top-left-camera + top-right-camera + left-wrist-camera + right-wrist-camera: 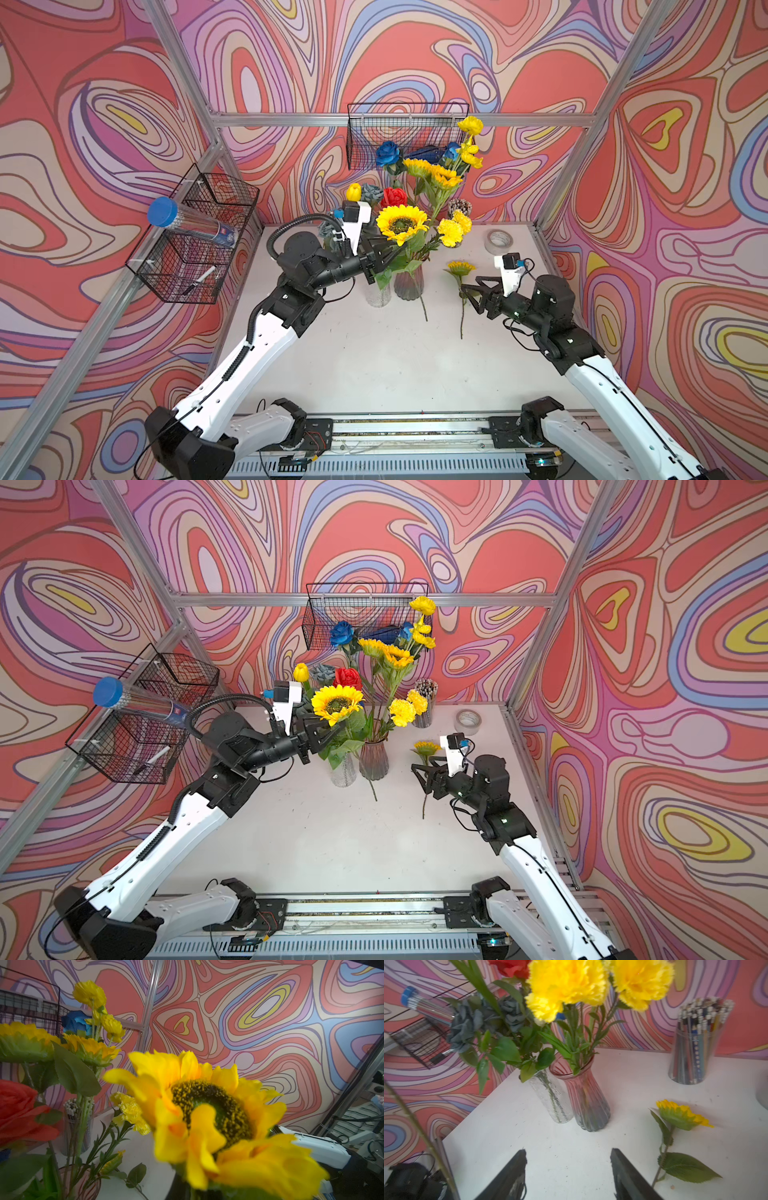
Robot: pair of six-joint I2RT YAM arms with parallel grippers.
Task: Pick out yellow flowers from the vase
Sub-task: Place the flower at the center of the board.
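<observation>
White table [374,353] below — left claw [390,252] clamps the big sunflower [401,224] by its stem, right claw [568,1152] gapes empty.

A large dark-centred sunflower [401,224] hangs in the air outside the ribbed pink vase [409,284]. Its face is turned upward, and its stem is pinched in the left gripper [384,255] with the lower end dangling free. A smaller sunflower [460,268] lies on the table [374,365] to the right of the vase, head toward the back wall. In the vase stand 2 low ruffled carnations [450,232], 2 tall sunflowers [446,179] and a taller carnation spray [470,124]. A yellow tulip bud [353,192] stands upright to the left, its stem hidden.
</observation>
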